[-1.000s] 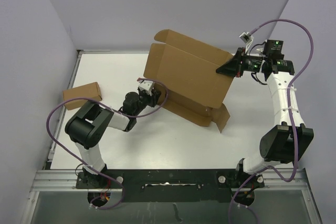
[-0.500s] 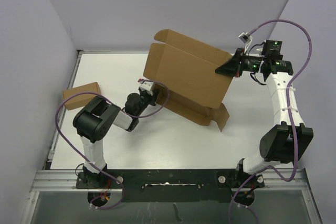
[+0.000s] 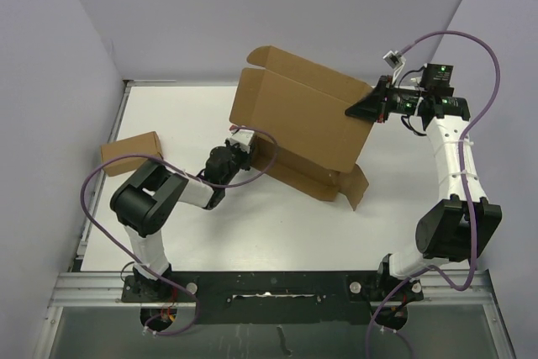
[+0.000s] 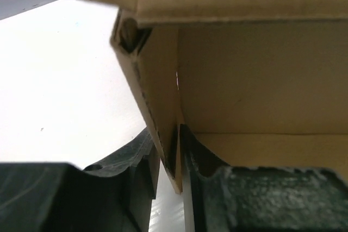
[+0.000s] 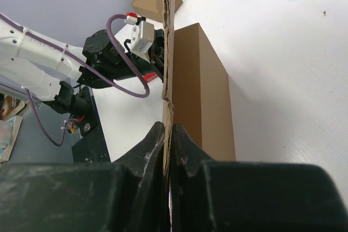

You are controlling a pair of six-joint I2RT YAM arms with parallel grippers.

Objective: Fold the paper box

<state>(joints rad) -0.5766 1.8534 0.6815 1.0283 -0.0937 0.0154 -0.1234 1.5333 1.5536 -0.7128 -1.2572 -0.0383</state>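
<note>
Plain brown paper box (image 3: 303, 124), smaller brown box (image 3: 132, 153) left of it, white table (image 3: 252, 224) beneath it, black left gripper (image 4: 176, 153) and right gripper (image 5: 167, 134) at its edges, purple cable (image 3: 82, 197) left of it, lavender walls (image 3: 168, 6) behind it

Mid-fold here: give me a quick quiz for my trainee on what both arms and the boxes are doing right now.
1. True or false: the right gripper pinches an edge of the paper box.
2. The small cardboard box lies: A) inside the paper box; B) near the left edge of the table, apart from it; C) atop the paper box.
3. Fill in: a wall of the paper box sits between the left gripper's ____.
Key: 1 true; 2 B; 3 fingers.
</note>
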